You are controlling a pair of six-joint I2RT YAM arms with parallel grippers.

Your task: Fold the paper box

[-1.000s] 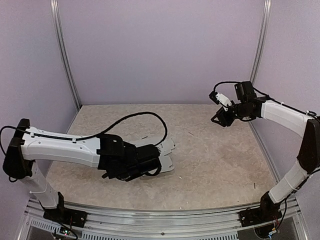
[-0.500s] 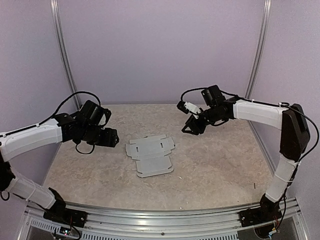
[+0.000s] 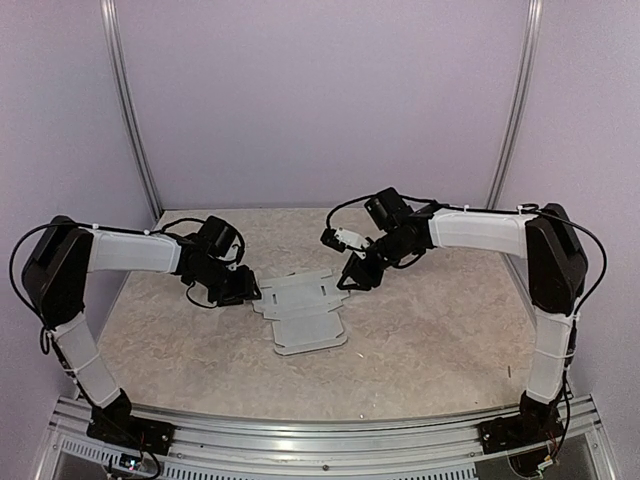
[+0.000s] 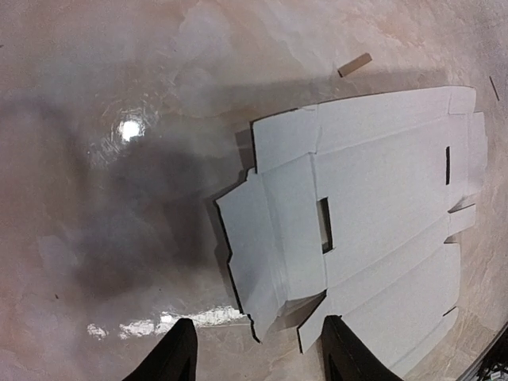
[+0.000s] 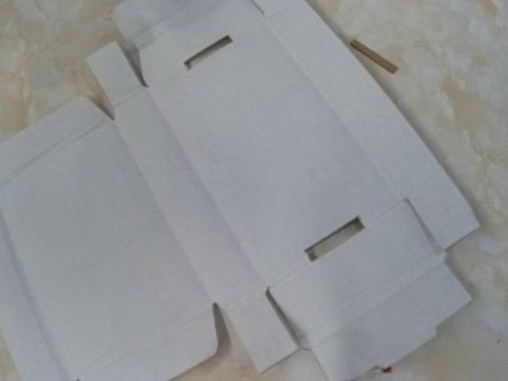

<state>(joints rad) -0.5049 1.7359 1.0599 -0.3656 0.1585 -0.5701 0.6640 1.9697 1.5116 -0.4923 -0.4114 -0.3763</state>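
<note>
The paper box (image 3: 302,310) lies flat and unfolded on the beige tabletop, a pale die-cut blank with flaps and small slots. My left gripper (image 3: 243,288) hovers at its left edge. In the left wrist view the gripper (image 4: 259,357) is open, with its dark fingertips (image 4: 178,354) either side of a slightly raised side flap of the paper box (image 4: 373,198) and nothing held. My right gripper (image 3: 352,276) hangs over the blank's far right corner. The right wrist view is filled by the paper box (image 5: 254,182) and shows none of its fingers.
A small tan scrap (image 5: 373,55) lies on the table just beyond the blank, also in the left wrist view as a tan scrap (image 4: 355,64). Purple walls and metal posts (image 3: 130,120) enclose the table. A metal rail (image 3: 300,425) runs along the front edge.
The left arm started above the blank, swung out left, then came back to its left edge. The right arm moved from the back right down to the far right corner.
</note>
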